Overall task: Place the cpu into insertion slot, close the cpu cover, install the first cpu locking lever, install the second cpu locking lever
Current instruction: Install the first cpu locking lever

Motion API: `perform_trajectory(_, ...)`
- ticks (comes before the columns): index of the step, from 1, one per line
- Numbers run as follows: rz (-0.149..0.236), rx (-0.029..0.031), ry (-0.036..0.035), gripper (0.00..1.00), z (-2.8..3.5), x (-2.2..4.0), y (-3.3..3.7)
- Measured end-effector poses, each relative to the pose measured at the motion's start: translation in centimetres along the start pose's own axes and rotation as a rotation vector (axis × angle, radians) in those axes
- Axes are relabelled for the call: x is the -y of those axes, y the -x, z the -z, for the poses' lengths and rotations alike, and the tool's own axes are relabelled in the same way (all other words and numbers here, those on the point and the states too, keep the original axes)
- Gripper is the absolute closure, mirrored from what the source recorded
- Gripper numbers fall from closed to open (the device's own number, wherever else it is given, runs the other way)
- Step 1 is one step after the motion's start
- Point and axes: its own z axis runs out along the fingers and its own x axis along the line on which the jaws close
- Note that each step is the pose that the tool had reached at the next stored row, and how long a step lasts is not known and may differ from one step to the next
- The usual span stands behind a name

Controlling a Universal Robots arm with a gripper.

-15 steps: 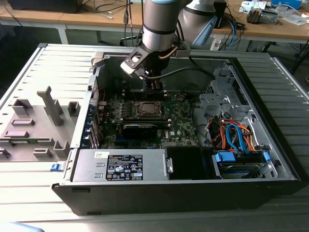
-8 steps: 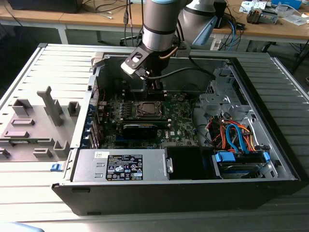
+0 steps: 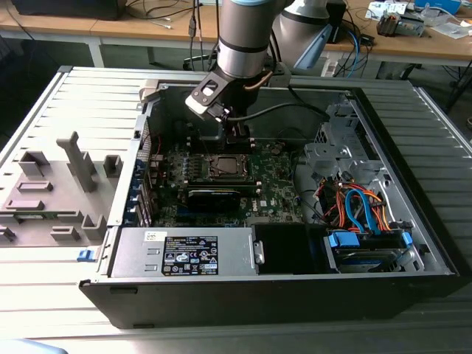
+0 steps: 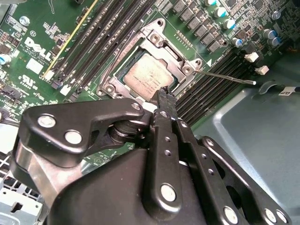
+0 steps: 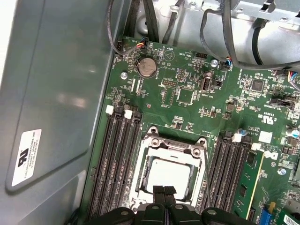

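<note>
An open computer case (image 3: pixel 243 299) lies on its side on a grey slatted table (image 3: pixel 88 310), with wooden desks behind it. The arm (image 3: pixel 243 37) reaches down from above into the case, its wrist turned so the gripper (image 3: pixel 237 136) points almost straight down at the green board (image 5: pixel 187 93). In both wrist views the gripper's two fingers are pressed together with nothing between them, and the tip (image 4: pixel 164 93) sits at the edge of the insertion slot (image 4: pixel 108 88). The cpu (image 4: pixel 150 79) is seated in the slot, its pale metal top showing through the cut-out of the cpu cover (image 4: pixel 185 70), which appears folded down over it. Placing and covering therefore look done, and the work seems to have reached the locking levers. One thin lever rod (image 4: pixel 229 78) juts free past the socket over the memory slots (image 5: pixel 117 159). Seating it likely calls for the closed tip to bear on that slim wire without slipping off.
</note>
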Motion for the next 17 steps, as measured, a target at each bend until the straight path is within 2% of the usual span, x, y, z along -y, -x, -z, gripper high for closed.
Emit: perform_trajectory(17,0.046,0.0021,-0.0011,0.89,0.00,0.01,0.03)
